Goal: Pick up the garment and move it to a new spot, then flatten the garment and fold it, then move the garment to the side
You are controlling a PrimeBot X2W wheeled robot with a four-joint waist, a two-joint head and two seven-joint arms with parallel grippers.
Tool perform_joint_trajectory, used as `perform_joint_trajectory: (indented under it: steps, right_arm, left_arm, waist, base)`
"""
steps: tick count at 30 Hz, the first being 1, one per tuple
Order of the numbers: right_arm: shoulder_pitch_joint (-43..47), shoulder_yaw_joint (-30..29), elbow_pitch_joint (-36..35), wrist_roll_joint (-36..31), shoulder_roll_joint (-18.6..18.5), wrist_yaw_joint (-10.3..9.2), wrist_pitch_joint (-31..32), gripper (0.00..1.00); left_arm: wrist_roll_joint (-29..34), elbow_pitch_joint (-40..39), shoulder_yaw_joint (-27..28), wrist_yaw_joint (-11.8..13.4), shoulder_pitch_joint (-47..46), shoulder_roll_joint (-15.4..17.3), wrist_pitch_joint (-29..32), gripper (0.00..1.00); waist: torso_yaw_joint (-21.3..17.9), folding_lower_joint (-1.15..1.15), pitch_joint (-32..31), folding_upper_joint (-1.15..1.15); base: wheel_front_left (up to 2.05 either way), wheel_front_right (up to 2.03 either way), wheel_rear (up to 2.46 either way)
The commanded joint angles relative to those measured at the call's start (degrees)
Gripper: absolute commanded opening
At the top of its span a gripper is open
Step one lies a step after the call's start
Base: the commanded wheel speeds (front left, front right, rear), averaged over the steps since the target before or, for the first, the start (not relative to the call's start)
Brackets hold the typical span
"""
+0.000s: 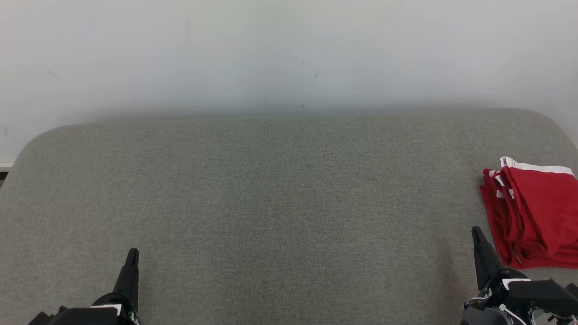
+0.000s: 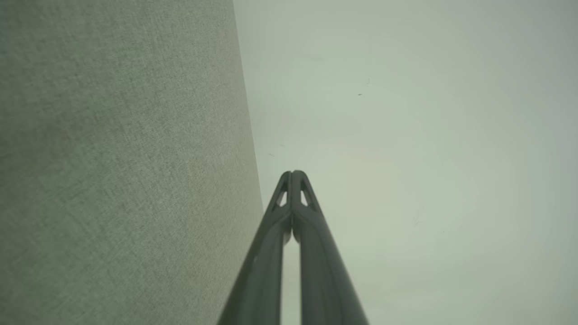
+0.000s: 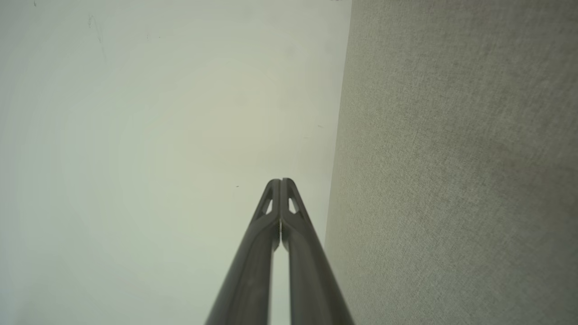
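Note:
A red garment with white trim [image 1: 533, 212] lies folded in a neat stack at the right edge of the grey fabric surface [image 1: 280, 198]. My right gripper [image 1: 477, 233] sits at the lower right, just left of the garment's near corner, and its fingertips meet in the right wrist view [image 3: 281, 181], holding nothing. My left gripper [image 1: 132, 253] rests at the lower left, far from the garment. The left wrist view shows its tips [image 2: 292, 173] pressed together and empty.
A pale wall [image 1: 289, 54] rises behind the grey surface's far edge. The surface has rounded back corners, and its left end [image 1: 18, 162] drops off beside the wall.

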Motion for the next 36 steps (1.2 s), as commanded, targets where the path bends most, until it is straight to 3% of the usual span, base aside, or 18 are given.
perform_joint_trajectory:
  steps: [1, 36]
  right_arm:
    - [-0.48, -0.05, -0.03, 0.11, 0.08, -0.12, 0.08, 0.0]
    - [-0.48, -0.04, -0.04, 0.12, 0.09, -0.11, 0.08, 0.0]
  left_arm:
    - [-0.27, 0.04, 0.19, -0.2, -0.59, 0.3, 0.11, 0.0]
    - [-0.26, 0.04, 0.18, -0.2, -0.59, 0.3, 0.1, 0.0]
  waist:
    - [0.0, 0.0, 0.0, 0.0]
    - [0.0, 0.0, 0.0, 0.0]
  base:
    - [0.0, 0.0, 0.0]
    - [0.0, 0.0, 0.0]
